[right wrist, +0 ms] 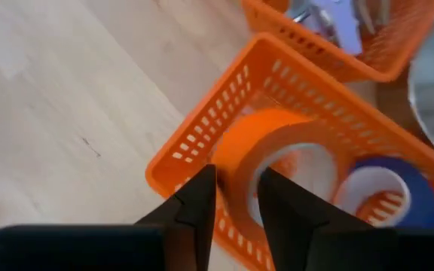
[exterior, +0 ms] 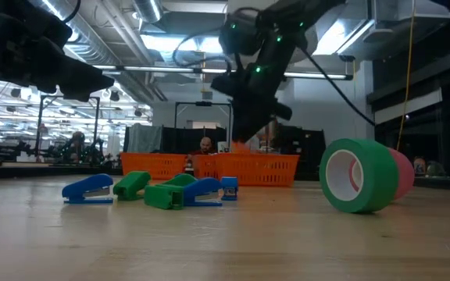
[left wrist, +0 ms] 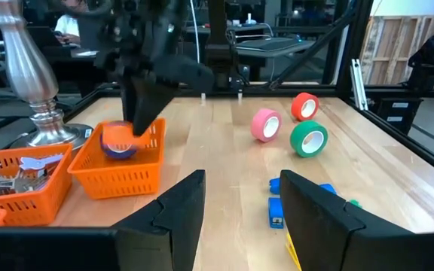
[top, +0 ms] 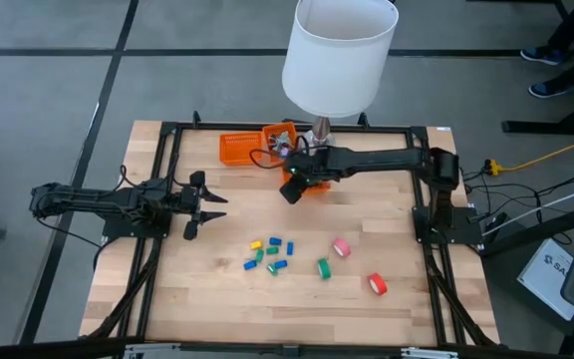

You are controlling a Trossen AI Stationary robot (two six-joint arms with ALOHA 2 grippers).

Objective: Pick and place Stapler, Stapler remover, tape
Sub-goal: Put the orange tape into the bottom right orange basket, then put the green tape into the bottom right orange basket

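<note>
so my right gripper (right wrist: 236,197) sits over the small orange basket (right wrist: 194,143), fingers a bit apart astride the orange tape (right wrist: 258,143) inside it, while my left gripper (top: 203,203), wide open, is farther from the desk's leftover rolls.

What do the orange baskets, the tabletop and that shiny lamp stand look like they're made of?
The orange basket looks like moulded plastic: uniform colour, with a regular grid of holes in its walls. The tabletop looks like light wood: joined planks with visible grain and a smooth matt finish. The lamp stand looks like polished metal, bright and reflective, though it could be plated.
</note>
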